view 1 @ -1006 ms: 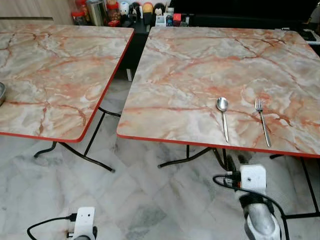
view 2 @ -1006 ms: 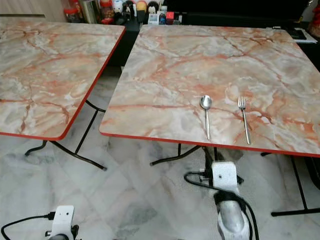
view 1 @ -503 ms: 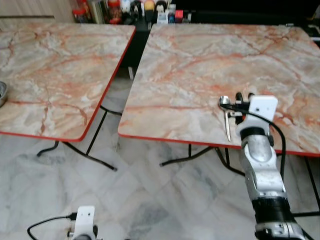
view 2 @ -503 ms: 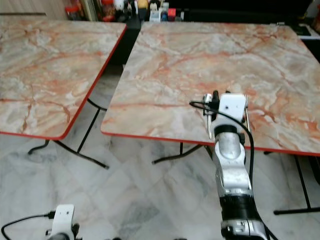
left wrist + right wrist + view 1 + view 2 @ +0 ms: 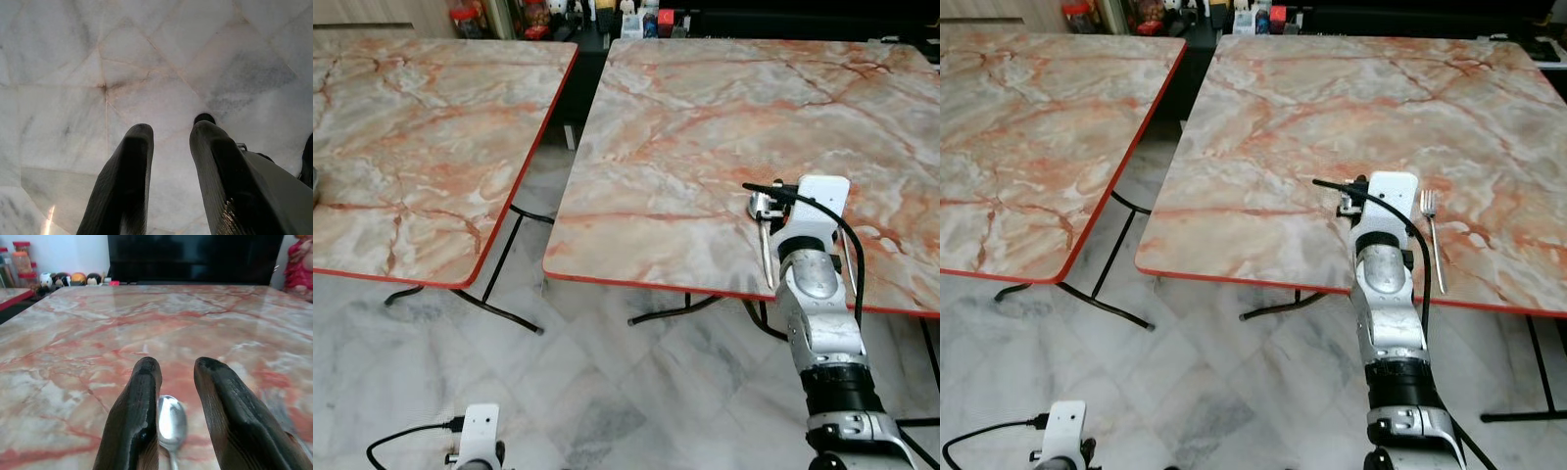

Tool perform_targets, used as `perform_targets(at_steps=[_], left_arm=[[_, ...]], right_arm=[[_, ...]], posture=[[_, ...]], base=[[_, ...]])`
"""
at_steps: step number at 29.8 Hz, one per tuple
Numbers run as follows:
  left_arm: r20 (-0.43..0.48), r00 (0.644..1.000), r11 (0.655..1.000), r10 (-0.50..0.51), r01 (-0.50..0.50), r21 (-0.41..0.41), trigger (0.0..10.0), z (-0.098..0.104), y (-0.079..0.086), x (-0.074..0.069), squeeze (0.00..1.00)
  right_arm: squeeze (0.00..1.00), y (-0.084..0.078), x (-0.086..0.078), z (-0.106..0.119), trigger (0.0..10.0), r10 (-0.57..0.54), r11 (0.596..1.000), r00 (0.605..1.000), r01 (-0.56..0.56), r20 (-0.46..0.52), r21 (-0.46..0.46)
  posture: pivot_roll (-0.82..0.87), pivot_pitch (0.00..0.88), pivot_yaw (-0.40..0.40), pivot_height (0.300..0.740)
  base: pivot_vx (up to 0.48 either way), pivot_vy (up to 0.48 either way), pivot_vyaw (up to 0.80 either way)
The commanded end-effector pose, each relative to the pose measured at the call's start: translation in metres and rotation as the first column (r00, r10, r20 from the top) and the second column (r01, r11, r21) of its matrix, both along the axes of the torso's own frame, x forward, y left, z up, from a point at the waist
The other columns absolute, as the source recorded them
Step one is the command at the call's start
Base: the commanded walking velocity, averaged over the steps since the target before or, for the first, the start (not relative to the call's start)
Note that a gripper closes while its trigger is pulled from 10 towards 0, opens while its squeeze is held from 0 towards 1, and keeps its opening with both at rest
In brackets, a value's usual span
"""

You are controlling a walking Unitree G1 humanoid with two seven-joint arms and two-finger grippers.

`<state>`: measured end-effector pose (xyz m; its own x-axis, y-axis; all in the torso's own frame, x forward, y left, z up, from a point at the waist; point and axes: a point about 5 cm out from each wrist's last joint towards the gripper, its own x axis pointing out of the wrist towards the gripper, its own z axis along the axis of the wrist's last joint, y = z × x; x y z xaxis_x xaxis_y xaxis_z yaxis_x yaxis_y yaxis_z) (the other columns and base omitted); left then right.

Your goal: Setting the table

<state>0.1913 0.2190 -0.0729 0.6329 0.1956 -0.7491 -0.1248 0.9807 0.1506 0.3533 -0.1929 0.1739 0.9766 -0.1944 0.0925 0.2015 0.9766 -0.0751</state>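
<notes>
Two utensils lie near the table (image 5: 656,147) edge: the right gripper (image 5: 176,377), open over the spoon (image 5: 171,423), could knock it off; fork (image 5: 1433,240) beside. Left gripper (image 5: 171,142) hangs open.

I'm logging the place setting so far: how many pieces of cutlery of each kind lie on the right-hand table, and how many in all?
Spoon: 1
Fork: 1
Total: 2
</notes>
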Motion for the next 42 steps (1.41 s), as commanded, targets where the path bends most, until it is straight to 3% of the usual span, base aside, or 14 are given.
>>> perform_targets(at_steps=[1,10,19,29,30,31,42], left_arm=[[-0.023,1.000,1.000,0.016,-0.016,-0.007,10.0,-0.003,0.003,-0.006,0.00],[-0.024,1.000,1.000,0.019,-0.019,-0.008,10.0,-0.003,0.003,-0.006,0.00],[-0.028,0.999,0.999,0.024,-0.025,-0.027,10.0,-0.004,0.002,-0.007,0.00],[-0.035,0.999,1.000,0.014,-0.015,-0.026,10.0,-0.006,0.001,-0.011,0.00],[-0.036,0.999,1.000,0.013,-0.014,-0.026,10.0,-0.006,0.002,-0.011,0.00],[-0.038,0.999,1.000,0.011,-0.012,-0.024,10.0,-0.006,0.002,-0.011,0.00],[-0.052,0.999,0.999,-0.007,0.005,-0.032,10.0,-0.007,0.002,-0.013,0.00]], right_arm=[[0.00,0.002,0.002,0.001,10.0,0.001,1.000,1.000,-0.001,-0.011,0.010],[0.00,0.001,0.002,0.001,10.0,-0.002,1.000,1.000,0.002,-0.018,0.000],[0.00,0.000,-0.010,0.000,10.0,0.004,1.000,1.000,-0.005,-0.027,-0.023],[0.00,0.000,-0.052,-0.011,10.0,0.006,0.999,0.996,-0.009,-0.094,-0.032],[0.23,0.000,-0.055,-0.010,10.0,0.004,1.000,0.995,-0.007,-0.100,-0.029],[1.00,0.000,-0.058,-0.010,10.0,0.004,1.000,0.994,-0.006,-0.107,-0.021],[1.00,0.016,-0.072,0.007,10.0,0.023,1.000,0.986,-0.022,-0.163,0.009]], posture=[[-0.06,0.185,0.030,0.740],[-0.06,0.192,0.028,0.740],[-0.06,0.197,0.025,0.740],[-0.08,0.201,0.028,0.740],[-0.08,0.201,0.028,0.740],[-0.08,0.200,0.030,0.740],[-0.08,0.184,0.030,0.740]], base=[[0.360,0.000,0.00],[0.360,0.000,0.00],[0.268,0.000,0.00],[0.000,0.000,0.00],[0.000,0.000,0.00],[0.000,0.000,0.00],[0.000,0.000,0.00]])
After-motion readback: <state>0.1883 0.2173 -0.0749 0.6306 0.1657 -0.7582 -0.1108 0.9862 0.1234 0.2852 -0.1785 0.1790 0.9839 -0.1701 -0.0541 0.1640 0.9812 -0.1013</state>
